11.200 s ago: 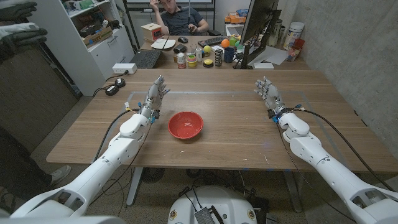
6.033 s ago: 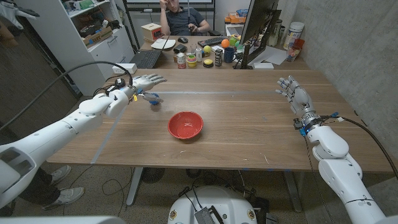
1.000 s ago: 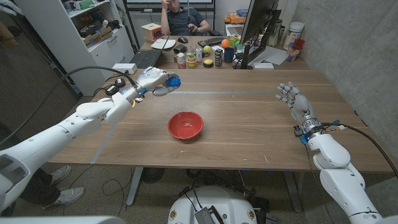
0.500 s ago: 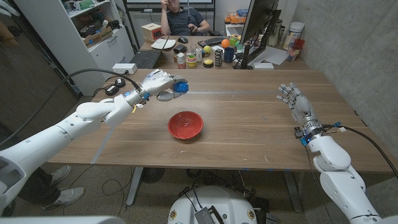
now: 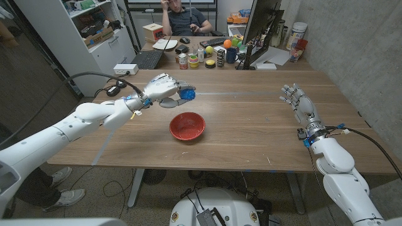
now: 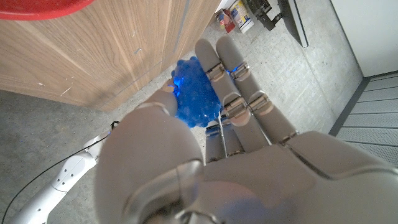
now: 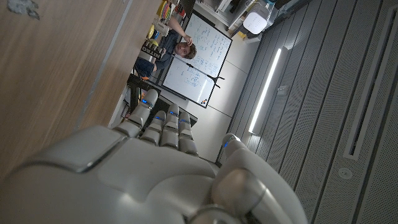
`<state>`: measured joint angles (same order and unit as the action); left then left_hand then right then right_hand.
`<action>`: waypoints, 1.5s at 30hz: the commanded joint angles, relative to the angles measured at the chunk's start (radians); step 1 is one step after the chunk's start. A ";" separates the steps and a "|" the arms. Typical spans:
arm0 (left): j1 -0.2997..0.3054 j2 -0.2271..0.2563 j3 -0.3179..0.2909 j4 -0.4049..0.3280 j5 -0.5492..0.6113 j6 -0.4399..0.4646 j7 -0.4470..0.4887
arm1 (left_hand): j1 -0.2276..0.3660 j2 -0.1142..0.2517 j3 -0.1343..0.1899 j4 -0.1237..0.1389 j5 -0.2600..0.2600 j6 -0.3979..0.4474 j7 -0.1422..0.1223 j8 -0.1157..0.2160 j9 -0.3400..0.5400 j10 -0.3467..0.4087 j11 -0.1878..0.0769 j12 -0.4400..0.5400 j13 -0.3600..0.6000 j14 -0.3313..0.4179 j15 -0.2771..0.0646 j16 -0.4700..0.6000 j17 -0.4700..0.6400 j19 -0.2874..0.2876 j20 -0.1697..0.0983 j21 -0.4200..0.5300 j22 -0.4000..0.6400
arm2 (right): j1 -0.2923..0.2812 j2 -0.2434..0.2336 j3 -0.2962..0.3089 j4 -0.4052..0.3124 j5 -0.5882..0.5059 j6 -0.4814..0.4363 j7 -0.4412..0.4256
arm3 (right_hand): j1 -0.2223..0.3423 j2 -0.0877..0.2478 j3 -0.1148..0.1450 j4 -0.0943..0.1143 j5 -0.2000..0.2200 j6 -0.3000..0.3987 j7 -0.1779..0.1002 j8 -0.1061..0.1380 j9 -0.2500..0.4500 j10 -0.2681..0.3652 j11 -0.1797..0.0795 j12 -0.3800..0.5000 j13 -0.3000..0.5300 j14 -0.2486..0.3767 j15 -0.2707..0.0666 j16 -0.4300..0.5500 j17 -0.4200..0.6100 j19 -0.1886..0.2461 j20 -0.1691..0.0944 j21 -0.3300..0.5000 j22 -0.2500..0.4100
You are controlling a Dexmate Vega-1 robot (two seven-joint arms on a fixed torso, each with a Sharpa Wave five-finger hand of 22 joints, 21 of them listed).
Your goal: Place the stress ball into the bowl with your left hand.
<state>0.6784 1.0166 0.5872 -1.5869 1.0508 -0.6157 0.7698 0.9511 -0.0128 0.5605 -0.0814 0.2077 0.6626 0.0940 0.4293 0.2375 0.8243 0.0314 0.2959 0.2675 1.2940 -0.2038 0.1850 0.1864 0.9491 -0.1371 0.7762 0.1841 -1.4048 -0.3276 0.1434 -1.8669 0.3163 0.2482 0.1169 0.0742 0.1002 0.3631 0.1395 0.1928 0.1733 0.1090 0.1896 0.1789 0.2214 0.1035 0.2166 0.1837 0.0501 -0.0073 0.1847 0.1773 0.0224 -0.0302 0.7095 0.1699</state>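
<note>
Your blue stress ball sits pinched between the thumb and fingers of the left robot hand, raised above the worktop just behind the red bowl; from the left wrist view you can see the knobbly blue ball squeezed against the fingertips, with the bowl's red rim at the edge. The bowl itself stands on the bare wood near the middle of the worktop, nothing in it. Your right robot hand is well apart on the far right side, fingers spread and reaching upward, gripping nothing. The worktop is a long wooden slab with visible grain, and a pale tape line runs across it towards the back. Behind it a second desk carries a keyboard, a monitor, cups, jars and small coloured things, and a person sits beyond that desk. A white shelving unit stands at the back left, and a grey concrete wall closes the right side.
</note>
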 commanded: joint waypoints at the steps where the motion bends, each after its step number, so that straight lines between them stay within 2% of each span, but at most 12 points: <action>1: 0.012 0.018 -0.005 -0.033 0.050 -0.052 0.030 | 0.044 0.028 0.038 -0.025 0.008 0.204 -0.227 0.010 0.007 0.223 -0.240 -0.006 0.007 -0.057 -0.033 -0.006 0.002 -0.024 -0.056 -0.002 0.007 | -0.006 0.002 -0.001 -0.002 -0.003 0.008 -0.007 | -0.008 0.025 0.001 0.006 0.004 0.012 0.000 -0.001 0.002 0.010 0.001 -0.001 0.002 0.006 0.000 -0.001 0.002 0.005 -0.056 -0.004 0.002; 9: 0.014 0.022 -0.004 -0.036 0.058 -0.054 -0.015 | 0.052 0.031 0.038 -0.029 0.007 0.205 -0.235 0.015 0.010 0.210 -0.240 -0.011 0.012 -0.073 -0.033 -0.006 0.004 -0.049 -0.056 -0.003 0.010 | -0.006 0.001 -0.002 -0.001 -0.003 0.011 -0.010 | -0.009 0.025 0.001 0.006 0.005 0.012 0.000 -0.001 0.002 0.012 0.003 -0.001 0.002 0.007 0.000 -0.001 0.001 0.006 -0.055 -0.007 0.002; 20: 0.006 0.017 0.012 -0.015 0.057 -0.040 -0.097 | 0.058 0.038 0.037 -0.031 0.006 0.208 -0.230 0.019 0.012 0.206 -0.241 -0.013 0.016 -0.079 -0.034 -0.003 0.005 -0.056 -0.055 0.002 0.012 | -0.007 0.003 -0.005 0.001 -0.003 0.012 -0.015 | -0.009 0.024 0.002 0.005 0.005 0.013 0.001 -0.001 0.002 0.012 0.001 -0.001 0.002 0.008 0.000 -0.001 0.001 0.008 -0.056 -0.012 0.002; 27: -0.004 0.023 0.017 -0.016 0.020 -0.052 -0.211 | 0.069 0.042 0.038 -0.037 0.005 0.202 -0.230 0.018 0.013 0.200 -0.242 -0.019 0.014 -0.091 -0.034 -0.003 0.006 -0.063 -0.056 0.007 0.014 | -0.007 0.003 -0.008 0.001 -0.007 0.018 -0.020 | -0.009 0.024 0.002 0.006 0.006 0.013 0.000 -0.001 0.002 0.012 0.002 -0.001 0.002 0.008 -0.001 -0.001 0.001 0.008 -0.055 -0.014 0.002; 37: 0.002 0.024 0.010 -0.026 -0.008 -0.055 -0.318 | 0.070 0.045 0.033 -0.037 0.002 0.198 -0.225 0.018 0.014 0.196 -0.241 -0.023 0.015 -0.099 -0.034 -0.001 0.007 -0.072 -0.054 0.013 0.015 | -0.005 0.001 -0.014 0.004 -0.010 0.024 -0.027 | -0.010 0.025 0.002 0.006 0.006 0.014 0.000 -0.001 0.002 0.013 0.001 -0.002 0.002 0.008 -0.001 -0.002 0.001 0.009 -0.057 -0.018 0.002; 45: -0.001 0.017 0.008 -0.029 -0.030 -0.066 -0.415 | 0.070 0.043 0.026 -0.037 0.000 0.167 -0.235 0.006 0.013 0.183 -0.240 -0.033 0.013 -0.115 -0.035 -0.001 0.007 -0.084 -0.054 0.020 0.016 | -0.002 -0.001 -0.019 0.004 -0.012 0.024 -0.035 | -0.009 0.026 0.003 0.006 0.006 0.015 0.000 -0.001 0.002 0.013 0.001 -0.002 0.002 0.012 -0.001 -0.001 0.000 0.010 -0.056 -0.021 0.002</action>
<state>0.6796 1.0381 0.5994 -1.6101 1.0589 -0.6661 0.5092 0.9591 -0.0208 0.5571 -0.0848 0.2088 0.6375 0.0583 0.4335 0.2490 0.7980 0.0051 0.2659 0.2785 1.2429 -0.1827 0.1816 0.1891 0.8726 -0.1144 0.7899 0.1979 -1.4110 -0.3254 0.1327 -1.8654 0.3074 0.2696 0.0907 0.0743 0.1002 0.3631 0.1394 0.1928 0.1790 0.1109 0.1897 0.1789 0.2250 0.1070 0.2166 0.1837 0.0501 -0.0073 0.1847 0.1773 0.0279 -0.0359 0.6948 0.1697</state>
